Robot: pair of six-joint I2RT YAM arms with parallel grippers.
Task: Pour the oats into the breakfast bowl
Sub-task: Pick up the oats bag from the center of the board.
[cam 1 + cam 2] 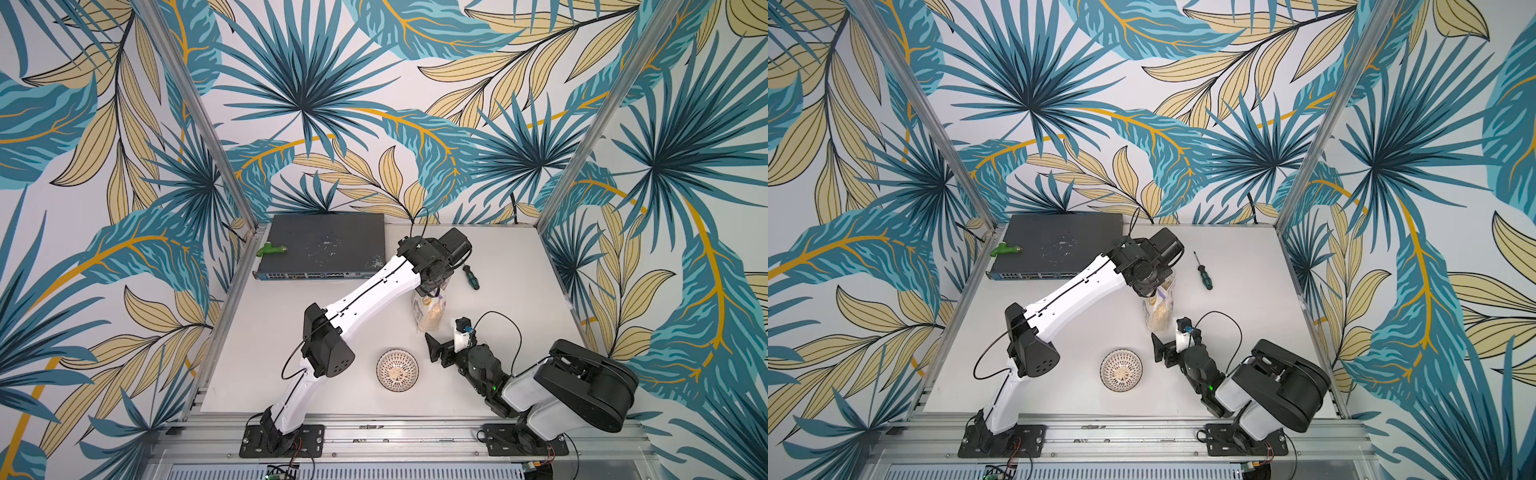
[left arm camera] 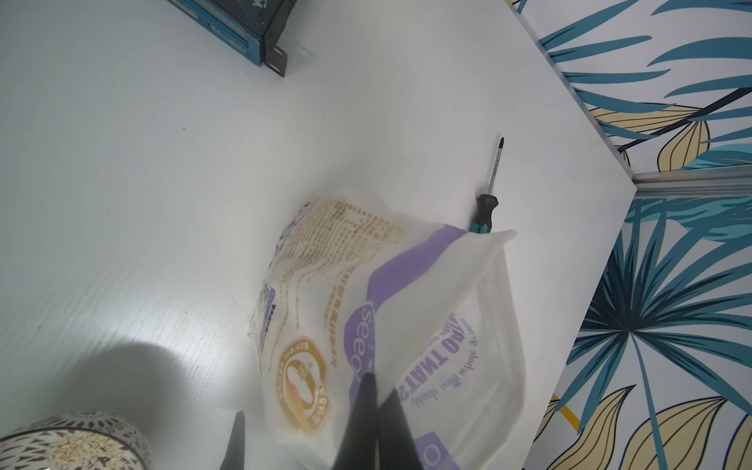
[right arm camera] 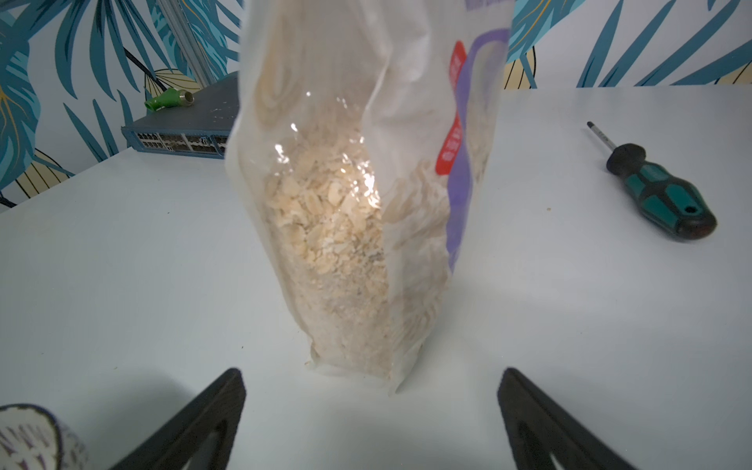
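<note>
Left gripper (image 2: 380, 390) pinches the top of the oats bag (image 3: 346, 211), a grip we lose under the arm (image 1: 374, 286) in both top views. Bag stands near the middle of the worktop (image 1: 291, 374), right gripper (image 3: 371, 372) spread wide just beside it. Bowl (image 1: 397, 370) near the front edge.

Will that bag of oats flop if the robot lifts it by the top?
Probably floppy: the bag of oats is thin, crinkled plastic, folding where the left gripper pinches its top. It likely hangs bottom-heavy, since the flakes sit low and the upper part looks empty. Let go, it might tip on its narrow base.
</note>
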